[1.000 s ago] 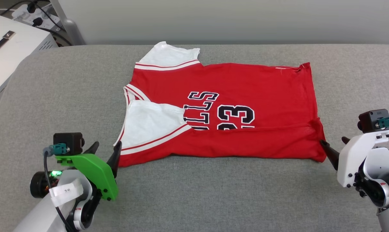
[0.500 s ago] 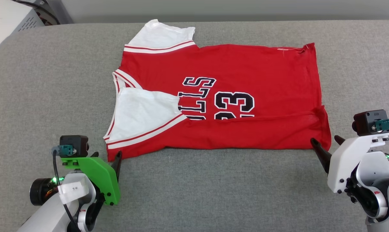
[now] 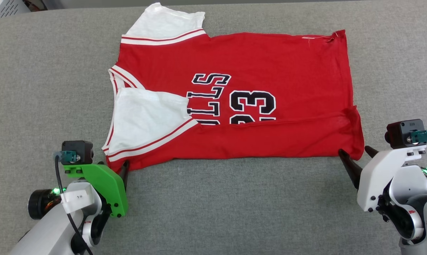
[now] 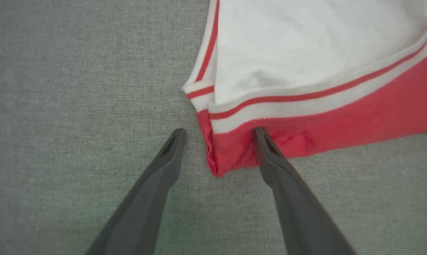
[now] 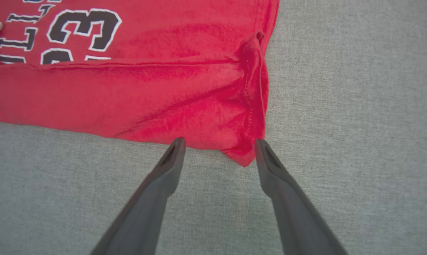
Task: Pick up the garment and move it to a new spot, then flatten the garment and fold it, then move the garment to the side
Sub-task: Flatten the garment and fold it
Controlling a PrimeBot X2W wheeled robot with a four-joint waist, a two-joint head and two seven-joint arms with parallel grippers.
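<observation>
Head view: I see the garment (image 3: pixel 255 92) spread on the grey surface (image 3: pixel 213 212), its near strip doubled over. The left gripper (image 3: pixel 121 169) and right gripper (image 3: pixel 354 150) sit at its near corners.

Left wrist view: jaws parted astride the corner, one fingertip over the red hem.

Right wrist view: jaws parted likewise.

I judge a pinch may catch one layer only, undoing the fold. Bare surface lies nearward; the garment's far side nears the back edge.
</observation>
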